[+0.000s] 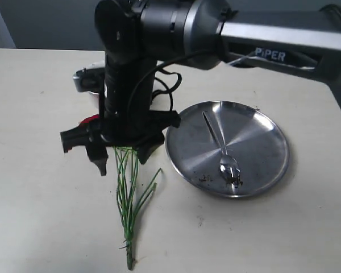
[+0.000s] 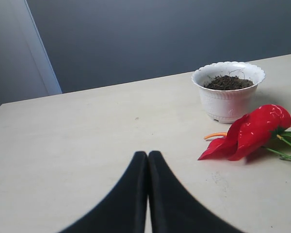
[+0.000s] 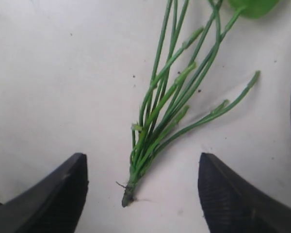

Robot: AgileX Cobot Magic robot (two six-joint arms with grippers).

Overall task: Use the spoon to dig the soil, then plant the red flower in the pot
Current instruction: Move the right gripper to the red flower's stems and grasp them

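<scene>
The red flower (image 2: 252, 131) lies flat on the table beside the pot (image 2: 228, 97), a small white scalloped cup filled with dark soil (image 2: 228, 82). Its long green stems (image 1: 128, 199) run toward the table's front. My right gripper (image 1: 123, 156) hangs over the upper stems with its jaws open; the stem bundle (image 3: 155, 131) lies between the fingers, untouched. The spoon (image 1: 221, 148) rests in the steel plate (image 1: 261, 128), with dirt on its bowl. My left gripper (image 2: 148, 156) is shut and empty, high over the table, short of the flower.
The right arm (image 1: 273, 40) reaches across from the right and hides most of the pot (image 1: 85, 79) and the bloom (image 1: 91, 119) in the exterior view. Crumbs of soil lie on the plate's near edge (image 1: 207, 178). A round green leaf (image 3: 252, 6) sits by the stems.
</scene>
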